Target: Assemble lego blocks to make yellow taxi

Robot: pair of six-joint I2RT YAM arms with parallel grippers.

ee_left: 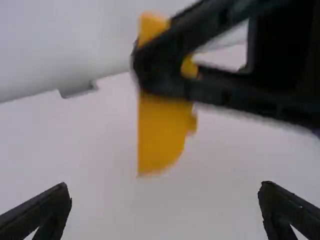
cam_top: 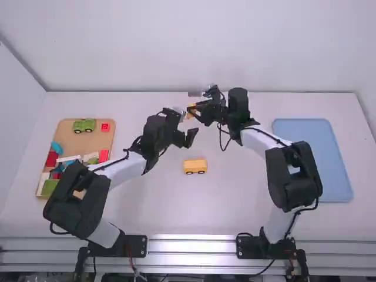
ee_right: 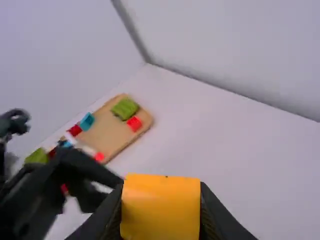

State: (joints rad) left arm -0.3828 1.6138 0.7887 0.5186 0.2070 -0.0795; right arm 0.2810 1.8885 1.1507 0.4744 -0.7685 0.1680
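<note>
My left gripper (cam_top: 184, 126) is left of my right gripper (cam_top: 197, 110), above the table's far middle. In the left wrist view my left gripper (ee_left: 165, 212) stands open, nothing between its fingers. A yellow block piece (cam_top: 191, 108) is held by my right gripper; it hangs upright in the left wrist view as a yellow block (ee_left: 159, 132). In the right wrist view my right gripper (ee_right: 161, 215) is shut on the yellow block (ee_right: 161, 206). A yellow car body with dark wheels (cam_top: 195, 165) rests on the table nearer the arm bases.
A wooden tray (cam_top: 88, 141) at the left holds a green vehicle (cam_top: 84, 125), a red block (cam_top: 105, 127) and several other coloured blocks. At the right lies a blue tray (cam_top: 311, 158). A small grey object (cam_top: 194, 94) sits by the table's far edge.
</note>
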